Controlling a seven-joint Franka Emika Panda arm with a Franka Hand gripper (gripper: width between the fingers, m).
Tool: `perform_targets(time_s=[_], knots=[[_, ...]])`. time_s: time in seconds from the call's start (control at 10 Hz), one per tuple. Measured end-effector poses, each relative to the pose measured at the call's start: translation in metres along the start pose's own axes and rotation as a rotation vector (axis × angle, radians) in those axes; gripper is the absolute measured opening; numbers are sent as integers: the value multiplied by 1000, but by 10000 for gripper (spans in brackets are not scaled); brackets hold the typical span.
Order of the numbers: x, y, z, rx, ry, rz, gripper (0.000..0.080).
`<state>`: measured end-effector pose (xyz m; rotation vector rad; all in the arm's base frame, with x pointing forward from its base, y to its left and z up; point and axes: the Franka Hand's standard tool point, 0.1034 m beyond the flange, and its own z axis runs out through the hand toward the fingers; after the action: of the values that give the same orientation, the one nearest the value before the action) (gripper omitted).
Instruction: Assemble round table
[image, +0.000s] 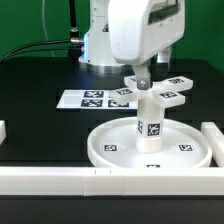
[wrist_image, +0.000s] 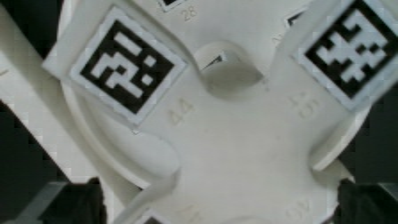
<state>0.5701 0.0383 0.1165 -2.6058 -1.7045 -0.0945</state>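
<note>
While the long straight white bar (image: 100, 180) lies nearest across the black tabletop (image: 40, 110), the large round white rimmed plastic disc (image: 110, 148) sits just behind it with the short white cylindrical leg (image: 149, 122) upright on its hub. Atop the leg sits the small white cross-shaped foot (image: 160, 93) (wrist_image: 222, 100), with the claw (image: 142, 72) spread wide above it, holding nothing. Farther back lies the marker board (image: 90, 99).

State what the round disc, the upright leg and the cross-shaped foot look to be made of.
Round disc: likely rigid white plastic, matte, with an evenly moulded rim.
Leg: seemingly the same matte white plastic, bearing a black-and-white tag.
Cross-shaped foot: white plastic too, with a faintly sheened surface in the wrist view.
</note>
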Motion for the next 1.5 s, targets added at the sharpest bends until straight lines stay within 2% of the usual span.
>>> perform_targets(time_s=[0.2, 0.5, 0.7, 1.2, 1.5], knots=[[-3, -3, 8, 12, -15, -37, 649], [-5, -5, 12, 18, -19, -25, 649], [-4, -5, 12, 19, -19, -18, 437], [-6, -4, 12, 19, -20, 22, 438], [-5, -5, 12, 17, -21, 315, 439]])
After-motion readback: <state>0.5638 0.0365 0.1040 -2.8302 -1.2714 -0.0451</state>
